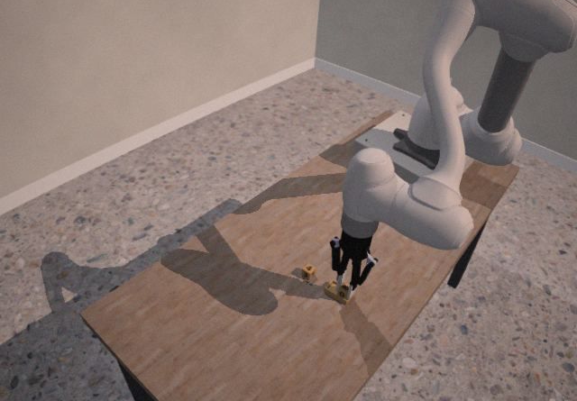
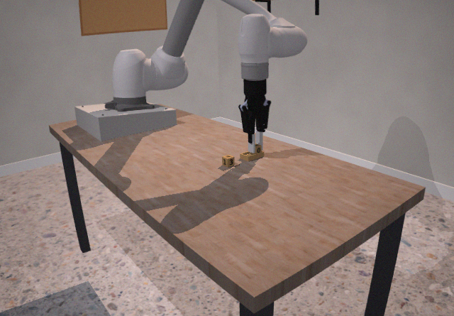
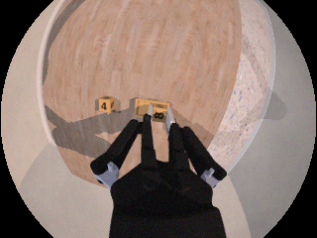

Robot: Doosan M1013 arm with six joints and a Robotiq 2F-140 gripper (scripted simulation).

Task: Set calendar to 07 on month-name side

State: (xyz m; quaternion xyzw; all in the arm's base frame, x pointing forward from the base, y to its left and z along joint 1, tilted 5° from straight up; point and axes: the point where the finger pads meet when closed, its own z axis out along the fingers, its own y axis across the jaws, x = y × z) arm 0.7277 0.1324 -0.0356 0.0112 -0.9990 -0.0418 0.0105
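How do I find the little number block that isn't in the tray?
On the long wooden table, a black gripper points down at a small yellow tray. Beside the tray, a little yellow cube sits alone on the wood. It shows 4; the tray's cube shows 8.

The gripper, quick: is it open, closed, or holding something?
Gripper: closing around the cube in the tray; whether it grips yet cannot be told.
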